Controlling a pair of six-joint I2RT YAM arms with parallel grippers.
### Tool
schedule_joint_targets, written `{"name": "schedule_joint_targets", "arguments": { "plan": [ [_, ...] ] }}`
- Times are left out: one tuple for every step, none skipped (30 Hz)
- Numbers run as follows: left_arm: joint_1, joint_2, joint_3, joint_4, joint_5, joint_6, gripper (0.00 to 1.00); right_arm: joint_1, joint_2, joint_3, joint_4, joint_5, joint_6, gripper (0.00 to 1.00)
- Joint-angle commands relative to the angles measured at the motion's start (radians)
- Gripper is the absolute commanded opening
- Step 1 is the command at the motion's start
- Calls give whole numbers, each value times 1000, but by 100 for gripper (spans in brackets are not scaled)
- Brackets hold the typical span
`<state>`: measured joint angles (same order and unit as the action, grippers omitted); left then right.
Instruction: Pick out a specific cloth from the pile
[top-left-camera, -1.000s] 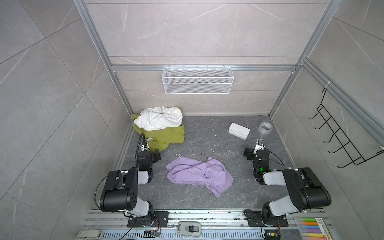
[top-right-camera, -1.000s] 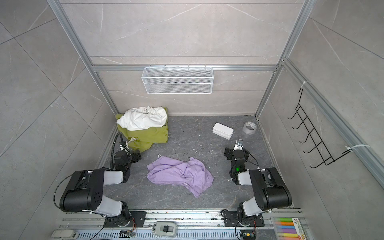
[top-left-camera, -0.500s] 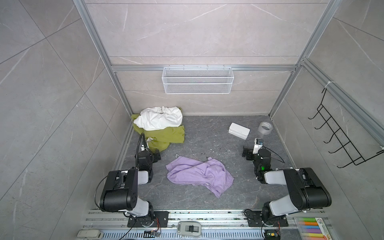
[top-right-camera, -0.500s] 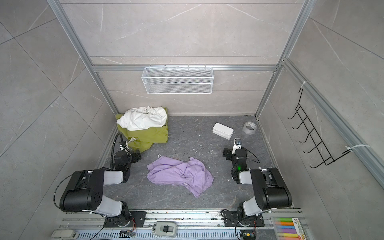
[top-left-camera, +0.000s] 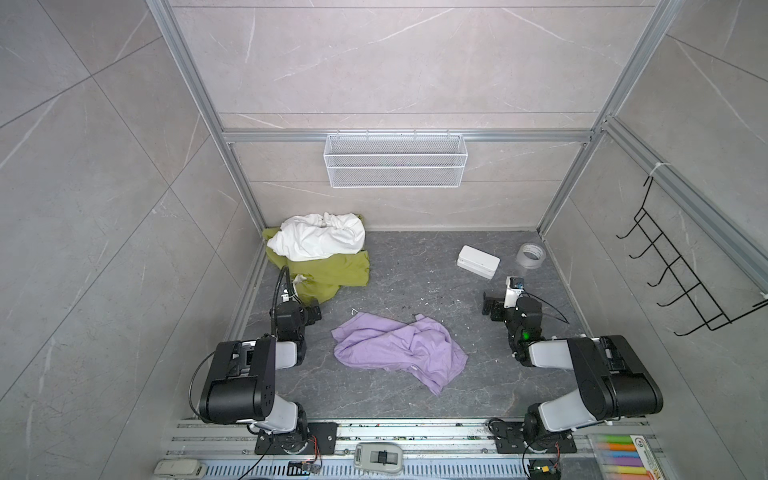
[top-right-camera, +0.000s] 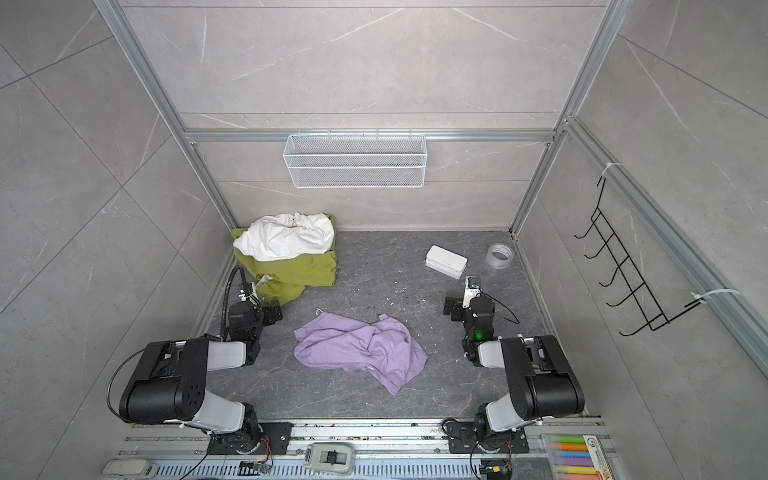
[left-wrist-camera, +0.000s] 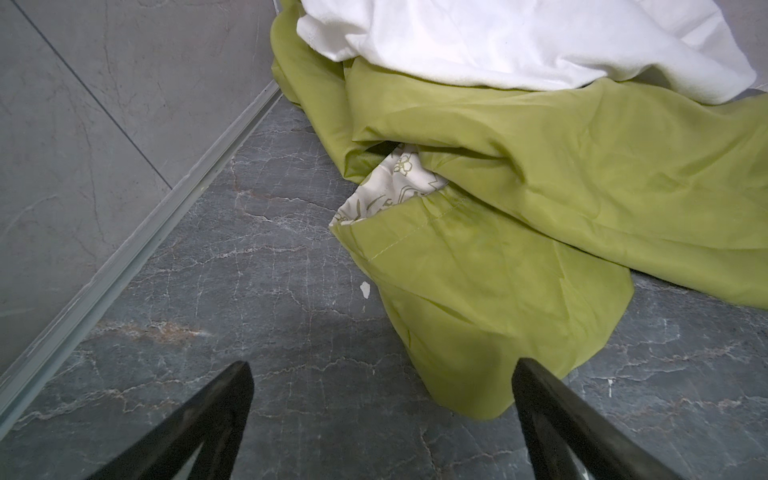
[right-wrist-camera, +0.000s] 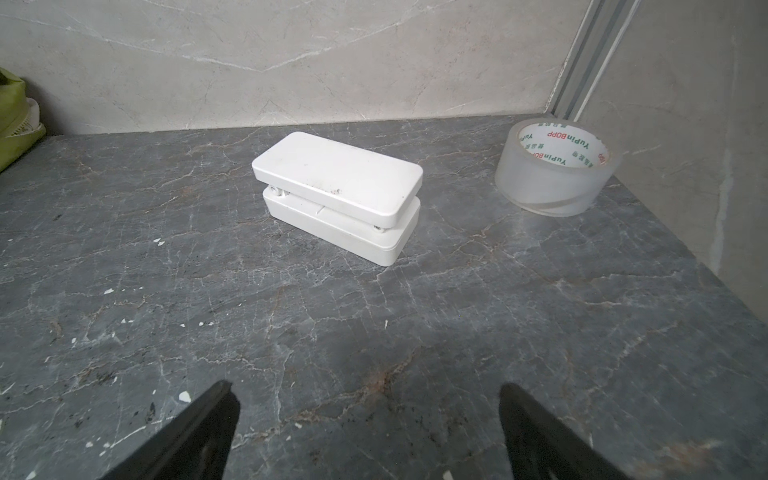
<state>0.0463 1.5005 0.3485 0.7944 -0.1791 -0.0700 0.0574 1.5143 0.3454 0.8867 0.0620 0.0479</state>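
Your lavender cloth (top-left-camera: 395, 353) is lying at five o'clock from the pile (top-left-camera: 320, 245). Your left pincer (left-wrist-camera: 382, 365) and right pincer (right-wrist-camera: 366, 385) are sitting spread wide, holding nothing.

Plain lavender cloth (top-left-camera: 399, 353); white-and-olive-green pile (top-left-camera: 332, 270); white box (top-left-camera: 478, 261); dark veined floor (top-left-camera: 415, 270)

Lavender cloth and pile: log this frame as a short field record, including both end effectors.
lavender cloth: crumpled on the floor, mid-front, apart from the pile
pile: back left corner; white cloth on top of olive-green cloth
left end effector: open, empty, facing the olive-green cloth
right end effector: open, empty, facing the white box and tape roll
task state: lavender cloth not gripped
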Motion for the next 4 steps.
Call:
{"name": "schedule_joint_targets", "arguments": {
  "plan": [
    [1,-1,9,55,7,22,100,-6,8,22,-11,-16,-15,99],
    [2,-2,9,57,7,24,100,-7,8,22,-9,-21,-14,99],
    [1,-3,7,59,7,23,100,-9,7,20,-6,-23,-13,99],
    [1,-3,6,60,6,23,100,-11,7,18,-5,-24,-13,99]
  ]
}}
